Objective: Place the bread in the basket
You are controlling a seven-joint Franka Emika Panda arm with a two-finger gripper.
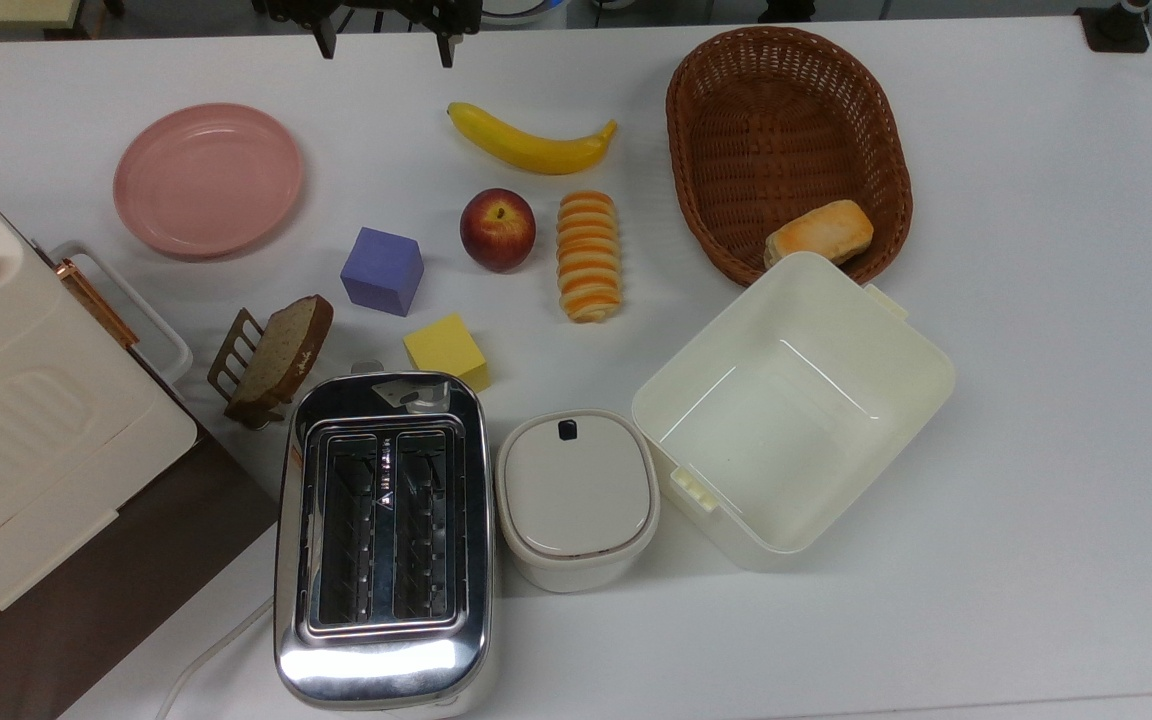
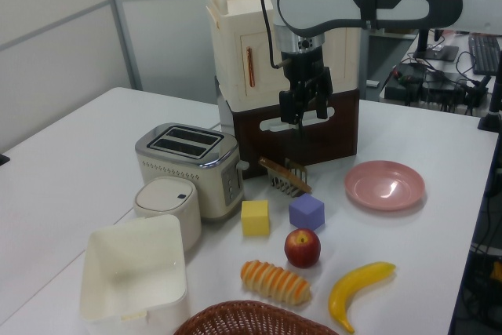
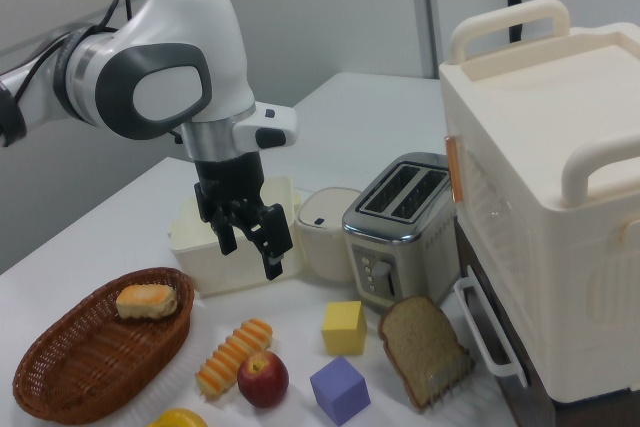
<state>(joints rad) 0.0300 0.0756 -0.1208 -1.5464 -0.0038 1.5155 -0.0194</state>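
- Bread (image 1: 588, 256): ridged spiral roll, orange-cream stripes, on tabletop (image 1: 1036, 300) beside basket.
- Basket (image 1: 726, 130): oval woven wicker, contains one golden bun (image 1: 819, 233).
- Fingers (image 3: 274, 259): spread apart, empty.

— what stood round the white table (image 1: 1036, 300)?
— pale grey wall panels (image 2: 55, 45) with metal uprights behind it, in the left view and the right view.
— anything else?
— a desk (image 2: 471, 37) with a keyboard and cables at the left view's right.
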